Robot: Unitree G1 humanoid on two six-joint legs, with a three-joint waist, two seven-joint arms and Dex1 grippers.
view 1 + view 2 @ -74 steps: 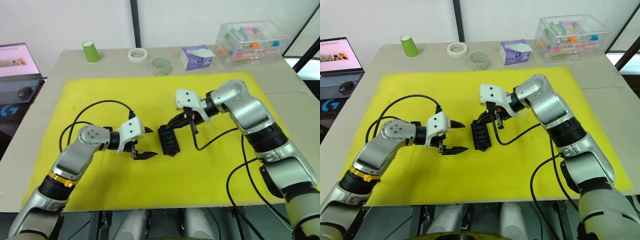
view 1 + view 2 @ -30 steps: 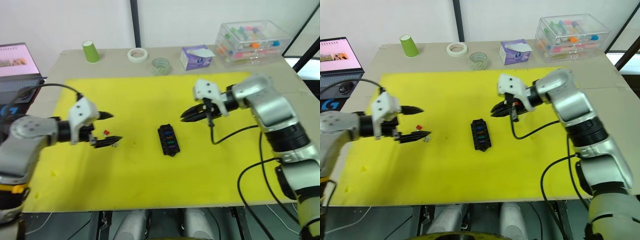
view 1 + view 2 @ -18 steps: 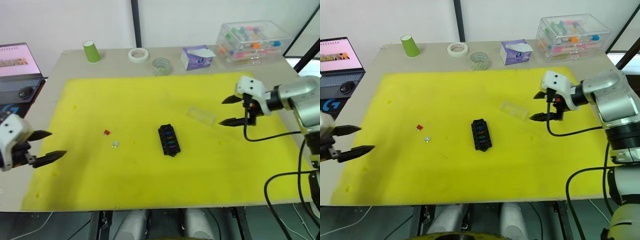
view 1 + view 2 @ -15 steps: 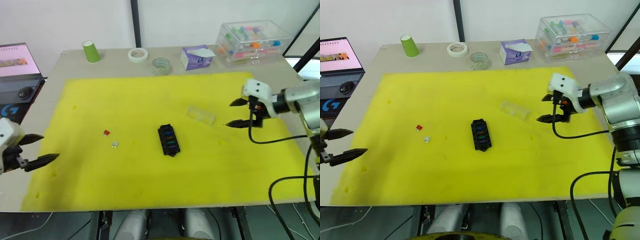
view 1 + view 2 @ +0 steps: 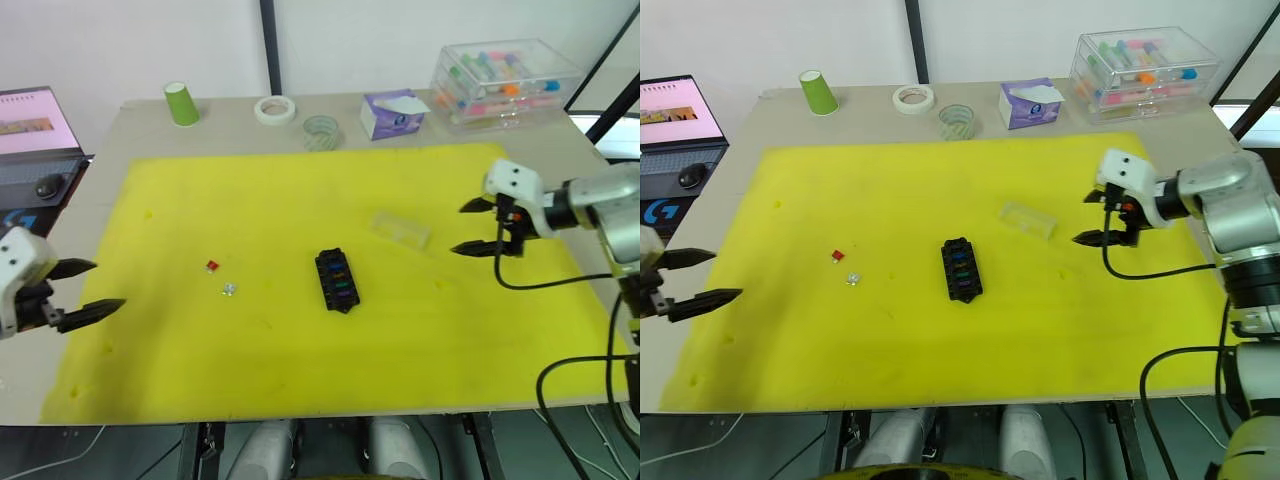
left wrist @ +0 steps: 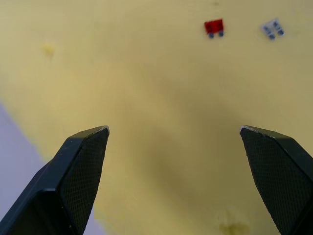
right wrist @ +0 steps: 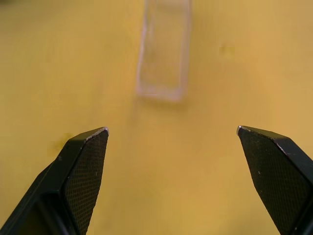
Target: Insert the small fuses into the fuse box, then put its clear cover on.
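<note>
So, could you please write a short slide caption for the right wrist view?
Open right gripper hovers over the yellow mat, facing the clear cover lying ahead.

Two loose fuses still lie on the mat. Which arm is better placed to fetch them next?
Probably the left. The red fuse and the clear fuse lie on the left half of the yellow mat, and the open left gripper faces them. The open right gripper is beyond the fuse box, beside the clear cover.

Green cup (image 5: 182, 103), tape rolls (image 5: 273, 109), tissue box (image 5: 392, 114) along table's back edge
</note>
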